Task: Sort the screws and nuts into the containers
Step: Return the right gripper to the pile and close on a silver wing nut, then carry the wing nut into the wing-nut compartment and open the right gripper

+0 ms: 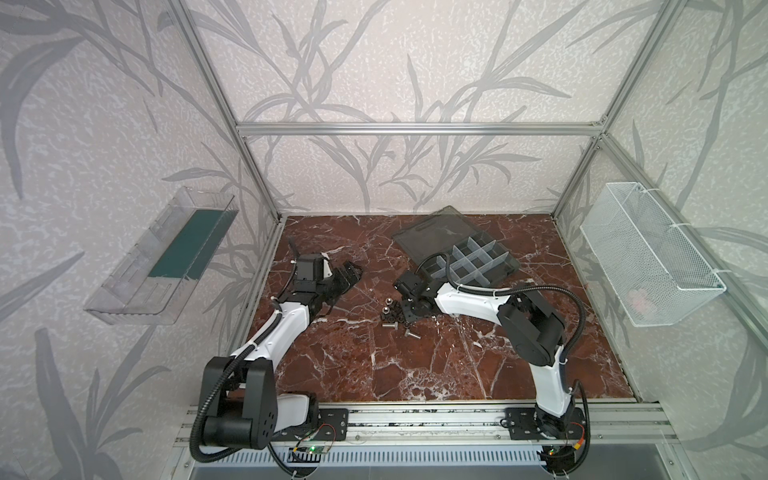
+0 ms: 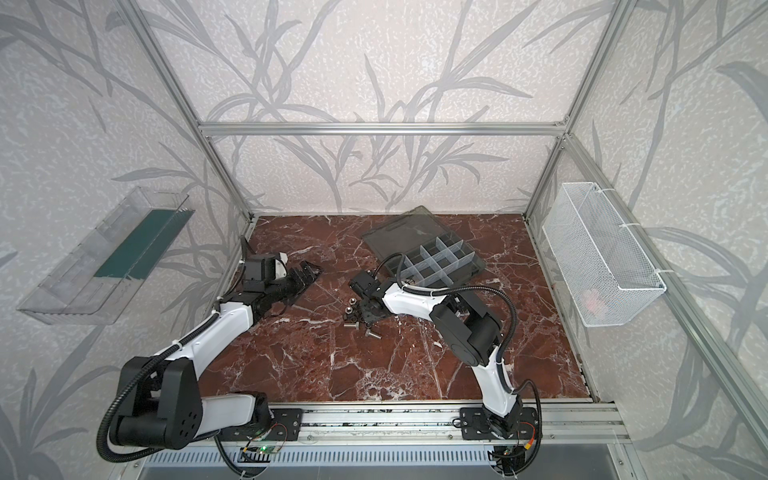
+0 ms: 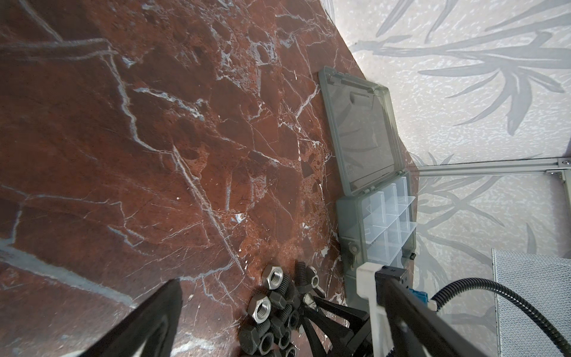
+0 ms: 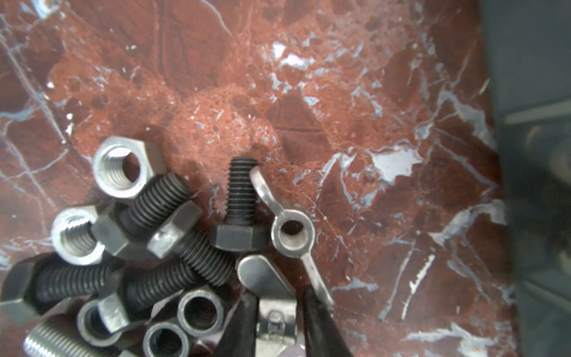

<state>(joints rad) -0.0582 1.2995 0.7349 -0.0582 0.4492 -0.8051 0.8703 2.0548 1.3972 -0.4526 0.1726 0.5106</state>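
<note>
A heap of screws and nuts [image 1: 390, 316] [image 2: 356, 320] lies mid-table. Close up it holds black screws [image 4: 241, 197], silver hex nuts [image 4: 123, 167], dark nuts [image 4: 200, 312] and a loose silver wing nut [image 4: 292, 235]. My right gripper [image 4: 279, 296] [image 1: 407, 311] reaches into the heap's edge and is shut on another silver wing nut [image 4: 268, 282] lying on the table. The containers are compartments of the grey organiser box [image 1: 469, 262] [image 3: 380, 222], just behind the right arm, with the lid [image 1: 436, 232] laid open. My left gripper [image 1: 349, 276] [image 3: 279, 275] hovers open, left of the heap, holding nothing.
A white wire-mesh basket [image 1: 648, 257] hangs on the right wall and a clear plastic tray [image 1: 166, 257] on the left wall. Aluminium frame posts edge the red marble table [image 1: 374, 365]. The right arm's cable [image 1: 540, 291] loops in front of the box.
</note>
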